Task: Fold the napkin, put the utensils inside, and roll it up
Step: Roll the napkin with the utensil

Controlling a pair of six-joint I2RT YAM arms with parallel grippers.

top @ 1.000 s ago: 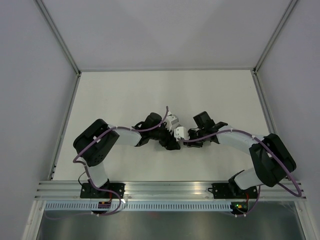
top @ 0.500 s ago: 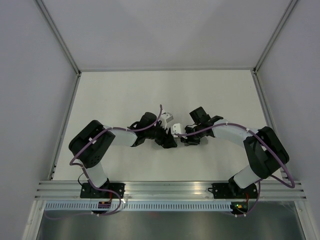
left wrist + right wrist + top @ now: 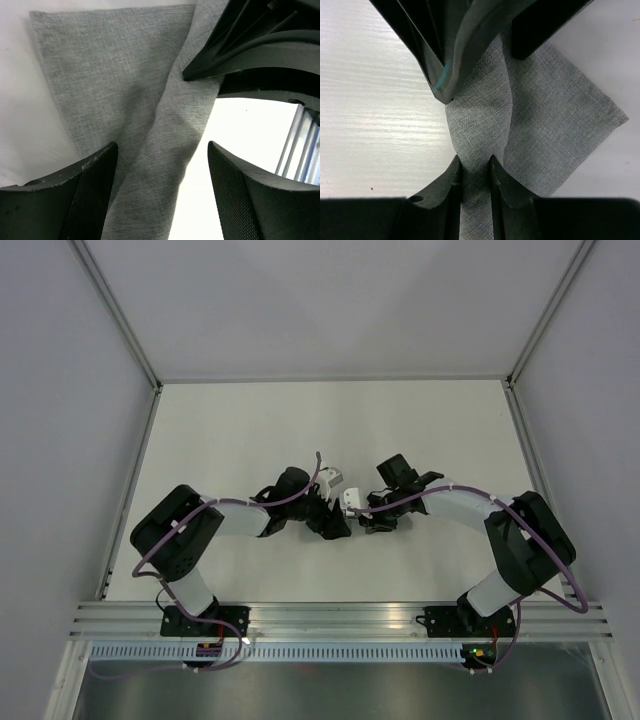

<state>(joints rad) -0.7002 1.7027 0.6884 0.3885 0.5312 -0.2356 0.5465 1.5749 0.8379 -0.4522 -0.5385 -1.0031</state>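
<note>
White table (image 3: 365, 100), napkin (image 3: 560, 120) pinched in right pincer (image 3: 475, 172)

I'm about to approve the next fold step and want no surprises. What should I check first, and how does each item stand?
1. Right gripper pinching the napkin: ok.
2. Left gripper open around the raised fold: ok.
3. Napkin lying flat: not ok, ridge between grippers.
4. Utensils located: cannot tell, none in view.
5. Clearance between the grippers: cannot tell, very close.
</note>
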